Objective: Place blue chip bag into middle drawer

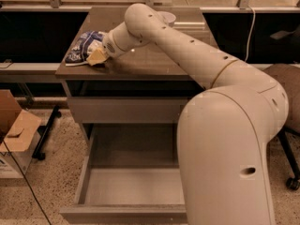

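Note:
The blue chip bag lies on the left end of the cabinet top, dark blue with white markings. My gripper reaches across the top from the right and sits at the bag's right edge, its yellowish fingertip touching or overlapping the bag. Below, the middle drawer stands pulled out, showing a bare grey floor and low side walls. My arm hides part of its right side.
A white bowl sits at the back of the cabinet top, partly behind my arm. The shallower top drawer front is closed. A cardboard box stands on the floor at the left. A chair is at the right.

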`<state>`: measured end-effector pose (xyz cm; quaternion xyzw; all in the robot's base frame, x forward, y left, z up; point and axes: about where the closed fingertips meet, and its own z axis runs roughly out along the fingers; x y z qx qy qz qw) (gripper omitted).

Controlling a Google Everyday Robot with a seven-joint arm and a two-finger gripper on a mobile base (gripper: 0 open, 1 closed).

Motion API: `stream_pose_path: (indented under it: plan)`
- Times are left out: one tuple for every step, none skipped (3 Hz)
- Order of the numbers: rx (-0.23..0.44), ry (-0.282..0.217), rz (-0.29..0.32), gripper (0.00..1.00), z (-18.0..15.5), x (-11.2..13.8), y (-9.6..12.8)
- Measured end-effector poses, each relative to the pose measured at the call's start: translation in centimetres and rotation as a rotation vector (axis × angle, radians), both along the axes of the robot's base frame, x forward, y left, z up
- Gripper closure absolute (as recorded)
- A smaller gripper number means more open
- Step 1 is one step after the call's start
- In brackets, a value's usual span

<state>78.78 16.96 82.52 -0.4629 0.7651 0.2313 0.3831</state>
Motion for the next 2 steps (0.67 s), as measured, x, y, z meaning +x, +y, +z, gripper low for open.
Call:
stream_pose_path:
  plan:
    - [-0.007,-0.020,-0.034,0.73,0.7,-0.5,-2.0]
    - [0.012,-0.061,-0.021,1.00,3.7,-4.2,-5.7]
